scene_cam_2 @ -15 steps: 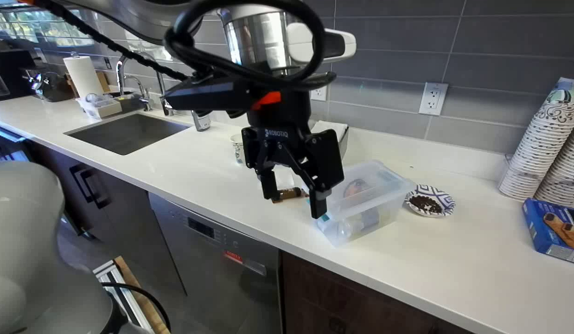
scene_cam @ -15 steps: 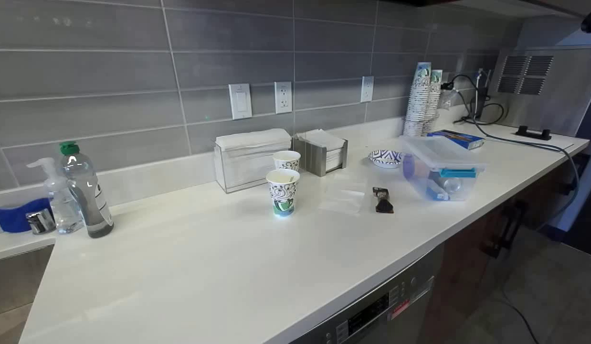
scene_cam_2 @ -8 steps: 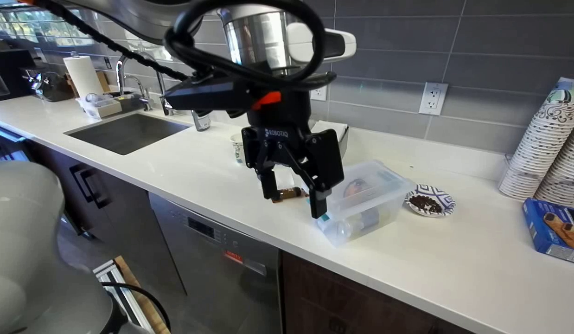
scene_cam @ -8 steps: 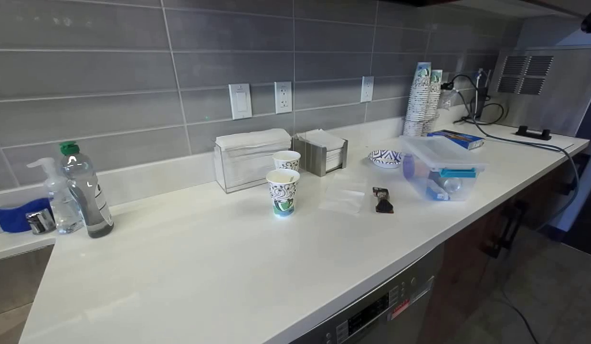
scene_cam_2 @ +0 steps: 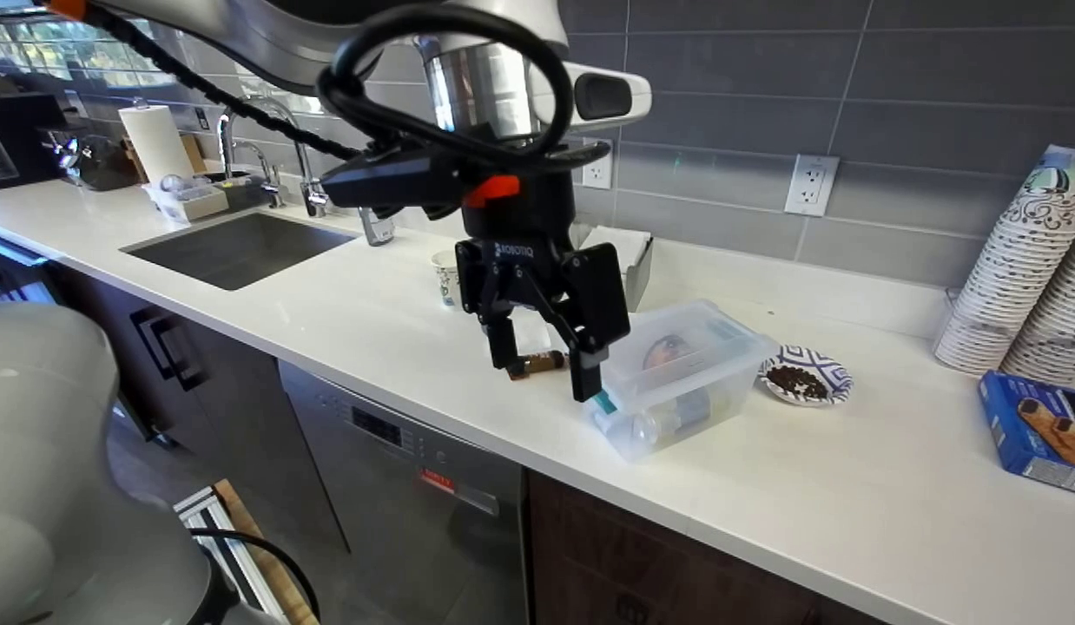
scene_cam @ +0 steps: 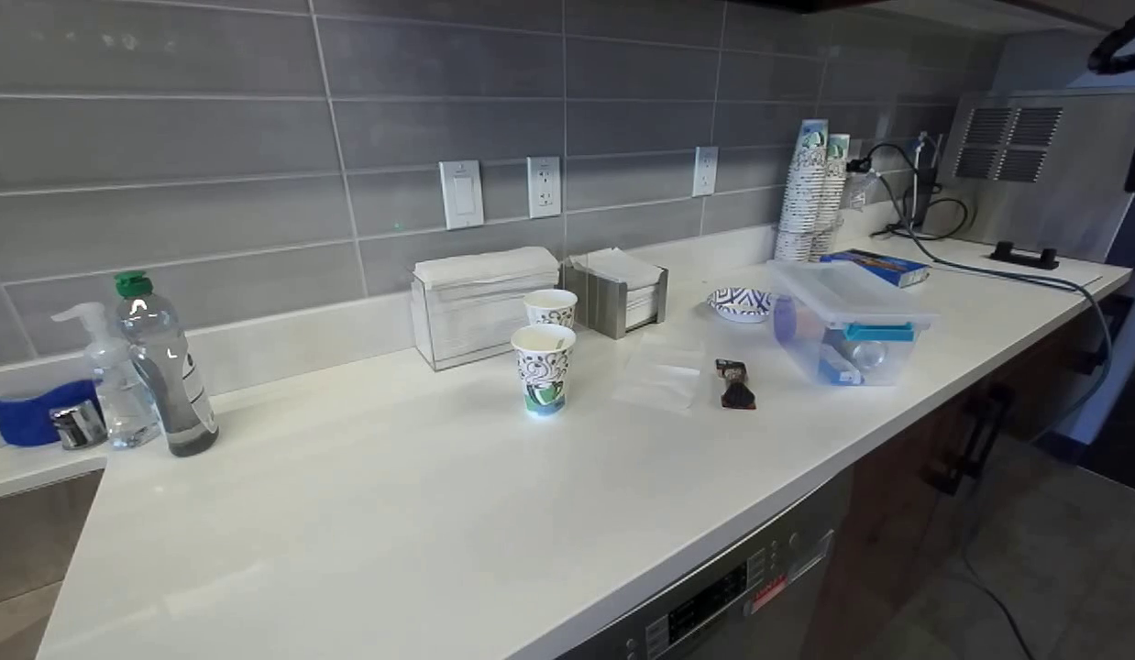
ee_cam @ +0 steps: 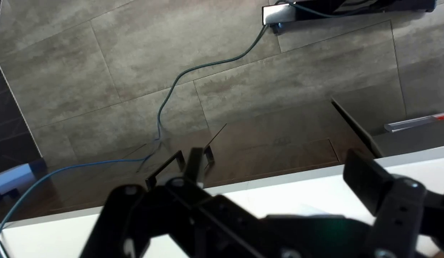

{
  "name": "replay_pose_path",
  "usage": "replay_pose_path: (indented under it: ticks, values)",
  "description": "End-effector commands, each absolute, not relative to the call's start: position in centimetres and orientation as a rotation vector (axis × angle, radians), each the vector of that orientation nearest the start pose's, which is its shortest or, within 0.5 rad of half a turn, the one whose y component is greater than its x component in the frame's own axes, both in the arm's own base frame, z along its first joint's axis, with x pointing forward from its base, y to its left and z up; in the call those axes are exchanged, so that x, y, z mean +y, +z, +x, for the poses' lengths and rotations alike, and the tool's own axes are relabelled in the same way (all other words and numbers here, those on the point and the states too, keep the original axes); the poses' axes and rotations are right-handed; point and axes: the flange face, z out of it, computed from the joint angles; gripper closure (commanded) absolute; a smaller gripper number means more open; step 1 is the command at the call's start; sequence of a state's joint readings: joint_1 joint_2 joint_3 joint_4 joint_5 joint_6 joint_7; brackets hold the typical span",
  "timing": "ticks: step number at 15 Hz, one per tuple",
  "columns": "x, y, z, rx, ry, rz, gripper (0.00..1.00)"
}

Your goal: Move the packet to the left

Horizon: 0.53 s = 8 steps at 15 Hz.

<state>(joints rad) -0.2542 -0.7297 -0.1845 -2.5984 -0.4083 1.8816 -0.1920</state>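
Observation:
The packet, a small flat dark sachet with a brownish end, lies on the white counter in both exterior views, as the packet (scene_cam: 736,385) and again as the packet (scene_cam_2: 544,363). My gripper (scene_cam_2: 546,366) is open, its black fingers apart and pointing down. In that exterior view it hangs above the counter, nearer the camera than the packet, and its fingers overlap the packet's ends. In the wrist view nothing shows between the fingers of my gripper (ee_cam: 278,168) but the counter edge and the cabinet front; the packet is not clearly seen there.
A clear lidded box (scene_cam: 847,325) stands right of the packet. A thin pale sheet (scene_cam: 659,378) and paper cups (scene_cam: 544,371) are to its left. Napkin holders (scene_cam: 618,291) stand behind. A patterned bowl (scene_cam_2: 807,373) holds dark bits. The counter's front edge (scene_cam_2: 468,434) is close.
My gripper has shifted slightly left in the exterior view that shows it, still open. The arm's black cable reaches further in at the right edge elsewhere. The packet has not moved.

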Motion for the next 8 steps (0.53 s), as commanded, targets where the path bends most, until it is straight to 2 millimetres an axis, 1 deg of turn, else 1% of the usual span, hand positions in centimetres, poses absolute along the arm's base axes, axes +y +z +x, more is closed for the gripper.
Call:
replay_pose_path:
  ticks: [1, 3, 5, 8]
  values:
    - [-12.5, 45.7, 32.7, 0.26, 0.221, -3.406, 0.0]
    - [-9.5, 44.6, 35.0, 0.347, 0.219, -3.363, 0.0]
    - [-7.1, 43.6, 37.3, 0.433, 0.275, -3.3, 0.0]
    - [-4.1, 42.2, 40.3, 0.639, 0.306, -3.179, 0.0]
